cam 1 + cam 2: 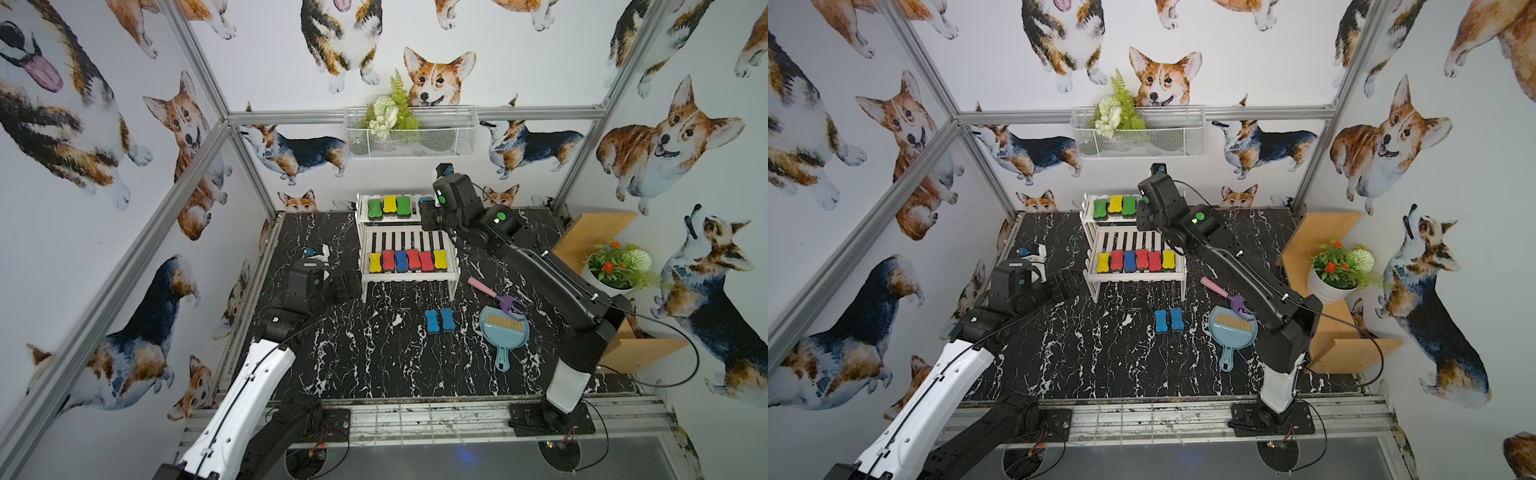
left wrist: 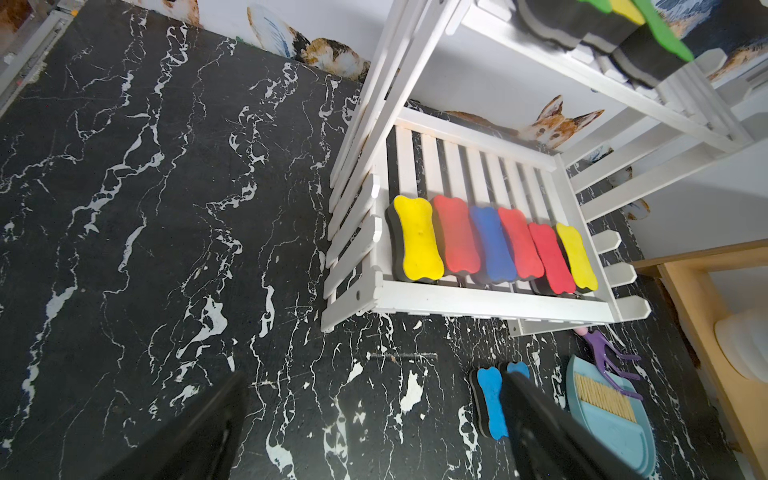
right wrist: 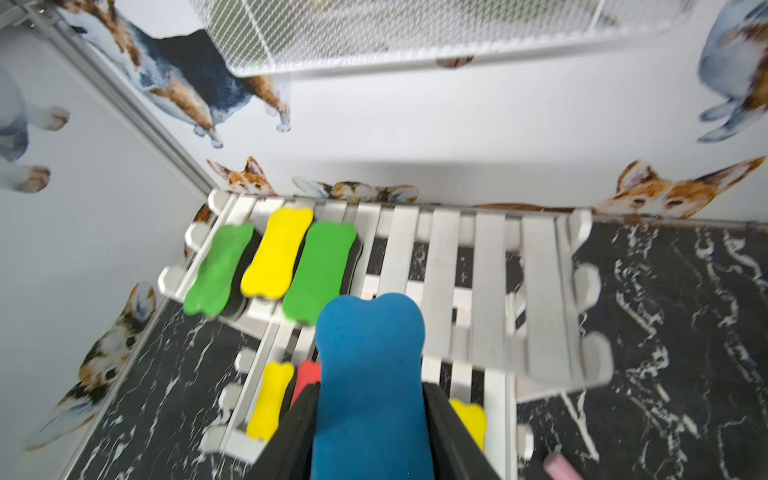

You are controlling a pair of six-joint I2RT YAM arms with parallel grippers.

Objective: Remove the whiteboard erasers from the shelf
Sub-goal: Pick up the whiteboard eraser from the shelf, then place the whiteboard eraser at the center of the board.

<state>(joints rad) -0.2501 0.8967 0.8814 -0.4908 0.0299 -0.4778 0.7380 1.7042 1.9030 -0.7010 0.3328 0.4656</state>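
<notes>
The blue eraser (image 3: pixel 370 365) looks light and squashy, foam over felt, so I'd expect it to give under pressure. A gentle pinch across the long sides near the waist suits it. Bone-shaped, matte blue top. The right gripper (image 3: pixel 370 388) has its jaws pressed on both flanks, clamped on it; whether it's clear of the slats, can't tell. In a top view it peeks out just right of centre, at the upper tier of the white shelf (image 1: pixel 409 275). Up there too, a green-yellow-green trio (image 1: pixel 389 206); below, a row of six (image 1: pixel 407 261). Lower centre, two blue ones (image 1: pixel 439 320) lie on the marble table (image 1: pixel 353 353). The left gripper (image 1: pixel 345 286) hangs wide open left of the shelf.
</notes>
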